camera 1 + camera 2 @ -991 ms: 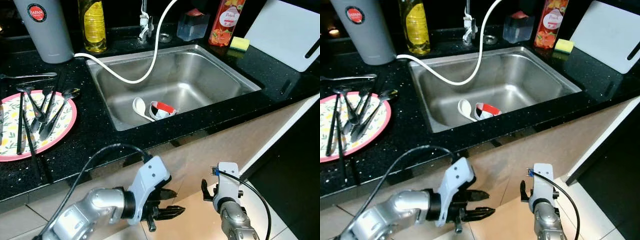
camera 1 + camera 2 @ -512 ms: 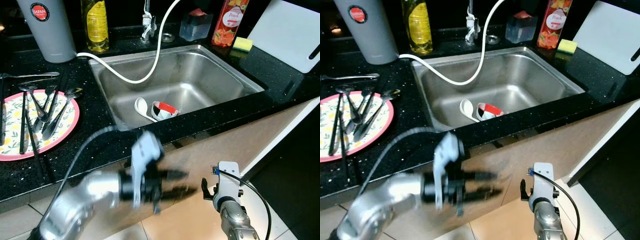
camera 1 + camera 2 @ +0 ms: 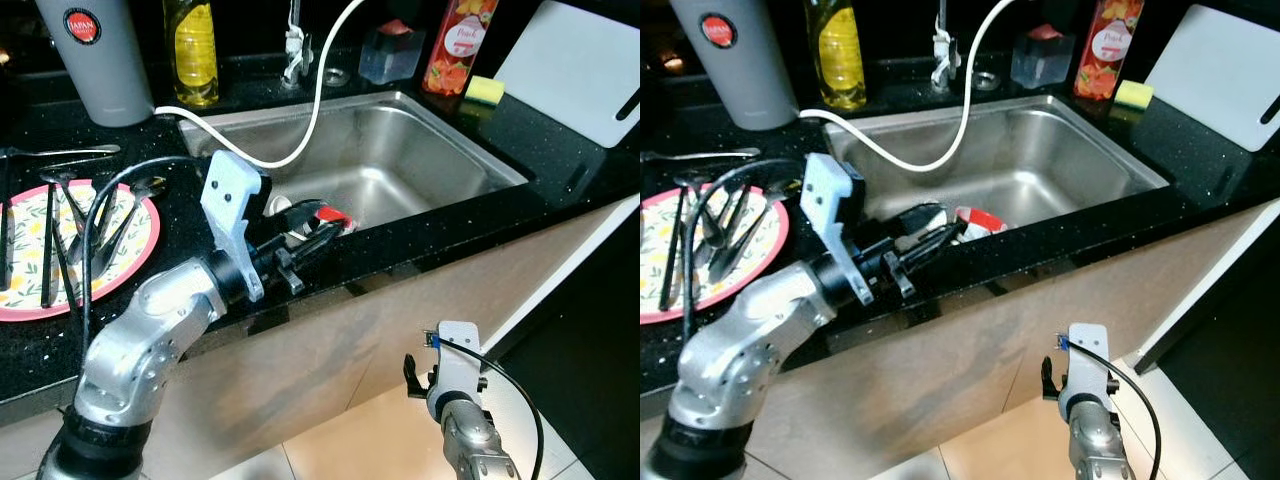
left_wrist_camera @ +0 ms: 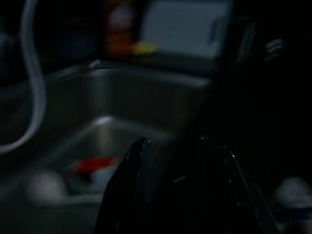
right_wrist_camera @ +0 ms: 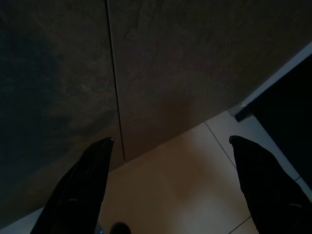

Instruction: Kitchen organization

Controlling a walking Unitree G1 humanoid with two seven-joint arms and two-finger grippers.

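Black countertop (image 3: pixel 560 170) with steel sink (image 3: pixel 420 150). Red-and-white bowl (image 3: pixel 975 220) and white spoon (image 3: pixel 930 212) lie near the sink's front wall. My left gripper (image 3: pixel 318 232) sits over the sink's front rim, fingers slightly apart, holding nothing. My right gripper (image 5: pixel 168 190) hangs low by the cabinet, fingers wide. Cutlery plate (image 3: pixel 140 235) at the countertop's left edge.

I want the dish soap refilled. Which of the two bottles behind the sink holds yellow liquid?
The clear bottle at the sink's back left corner, beside the grey tumbler. The other bottle, at the back right, is orange-red.
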